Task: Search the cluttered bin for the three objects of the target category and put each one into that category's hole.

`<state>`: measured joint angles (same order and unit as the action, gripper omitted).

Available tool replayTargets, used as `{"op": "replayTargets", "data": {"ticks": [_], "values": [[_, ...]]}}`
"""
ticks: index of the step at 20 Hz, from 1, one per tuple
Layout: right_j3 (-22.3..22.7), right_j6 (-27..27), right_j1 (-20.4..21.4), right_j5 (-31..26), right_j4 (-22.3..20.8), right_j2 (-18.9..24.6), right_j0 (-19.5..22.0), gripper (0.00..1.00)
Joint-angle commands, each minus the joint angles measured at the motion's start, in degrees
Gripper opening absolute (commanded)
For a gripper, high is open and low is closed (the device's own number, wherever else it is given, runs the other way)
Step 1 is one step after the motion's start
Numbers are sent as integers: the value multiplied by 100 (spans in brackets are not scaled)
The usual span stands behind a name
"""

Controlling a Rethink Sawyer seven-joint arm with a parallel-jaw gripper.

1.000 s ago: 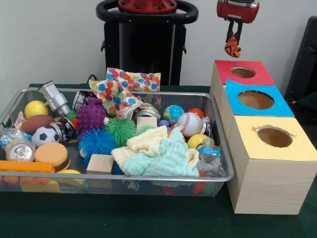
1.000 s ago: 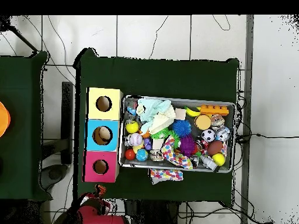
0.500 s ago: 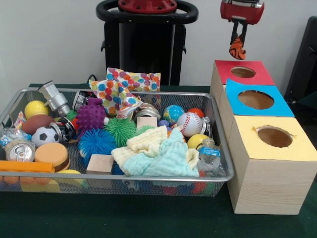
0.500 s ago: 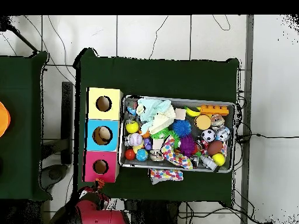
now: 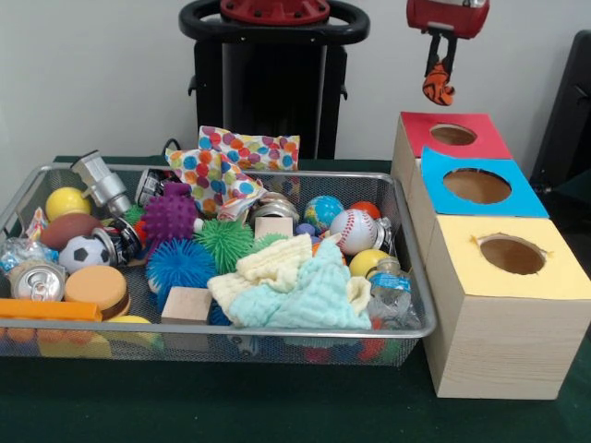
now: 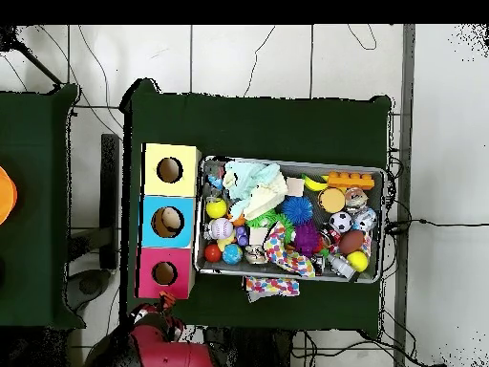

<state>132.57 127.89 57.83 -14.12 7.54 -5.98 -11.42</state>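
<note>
1. Where the front view cuts off the red arm at the top, the gripper (image 5: 440, 76) hangs down, clenched on a small toy (image 5: 438, 85).
2. The toy is orange with dark stripes, small and uneven in shape, partly hidden by the black fingers (image 5: 432, 57).
3. It hangs in the air above the red box (image 5: 441, 148), slightly behind that box's hole (image 5: 453, 135) and well clear of it.
4. The red box is the farthest of a row; the blue box (image 5: 462, 198) touches its near side, and the yellow box (image 5: 499, 305) comes after that.
5. Each box has one round hole in its top.
6. The bin (image 5: 277, 329), a wire mesh tray, lies beside the boxes, full of balls, spiky toys, cloths, cans and wooden blocks.
7. In the overhead view the gripper (image 6: 164, 302) shows just off the red box (image 6: 148, 275), on the side away from the blue box (image 6: 151, 222).
8. An orange speck there is the toy (image 6: 168, 298); its stripes are too small to make out.
9. The bin (image 6: 290, 278) lies along the three boxes, close to them.
</note>
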Motion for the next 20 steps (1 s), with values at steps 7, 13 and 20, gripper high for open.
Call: {"op": "replayTargets", "data": {"ticks": [7,13,20], "values": [[-364,171,-304,-58,-216,369,838,0],[-430,59,-606,329,-465,473,1219,0],[-472,15,-798,486,-780,568,1710,0]]}}
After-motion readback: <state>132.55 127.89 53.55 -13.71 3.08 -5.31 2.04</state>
